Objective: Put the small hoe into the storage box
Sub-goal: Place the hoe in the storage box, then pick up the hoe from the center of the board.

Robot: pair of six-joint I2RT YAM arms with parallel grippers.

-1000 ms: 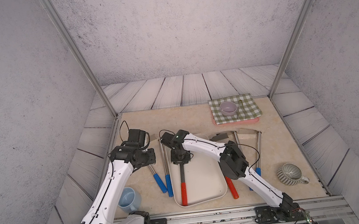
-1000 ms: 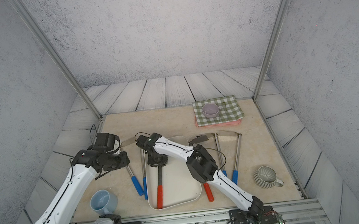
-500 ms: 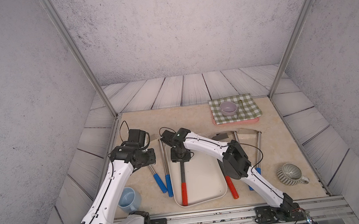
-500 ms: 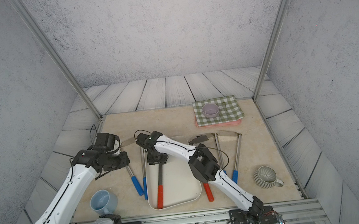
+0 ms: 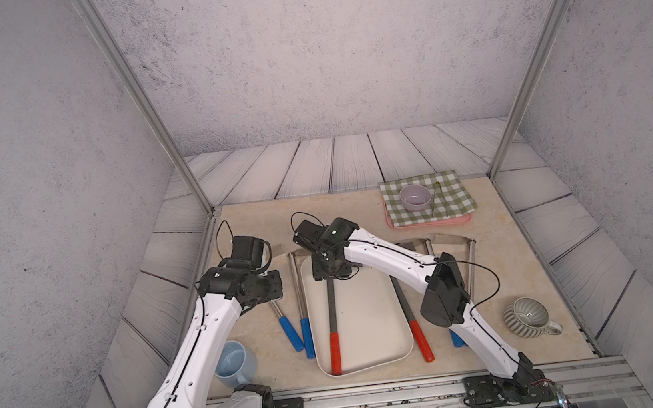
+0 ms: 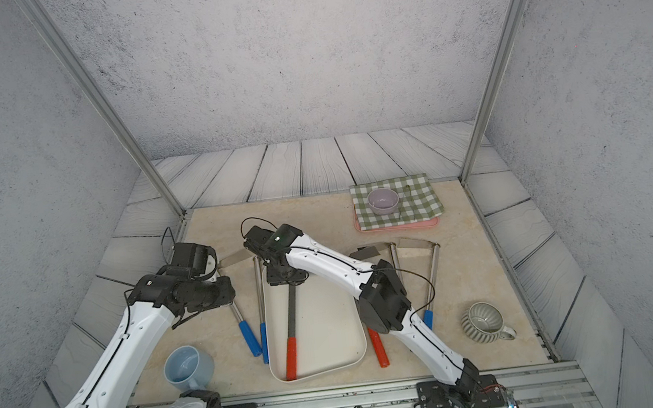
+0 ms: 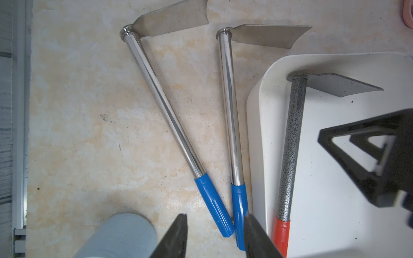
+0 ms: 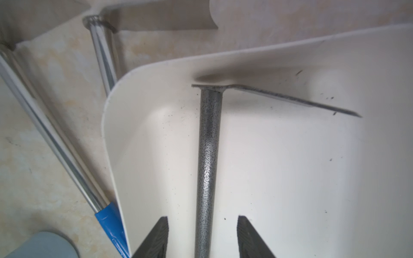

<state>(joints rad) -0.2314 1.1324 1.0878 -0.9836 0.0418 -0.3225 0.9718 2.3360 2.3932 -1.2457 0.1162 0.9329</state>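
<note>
The small hoe is seen lying in the storage box, its long axis running straight between the spread jaws of the right claw, by which it is untouched.

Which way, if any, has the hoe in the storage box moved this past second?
No: the hoe stays put, red grip still at the storage box's near rim.

no legible text, label, brand or number in either top view or either wrist view, small red mark on the left arm at a black joint, too small to read (a mere speck)
</note>
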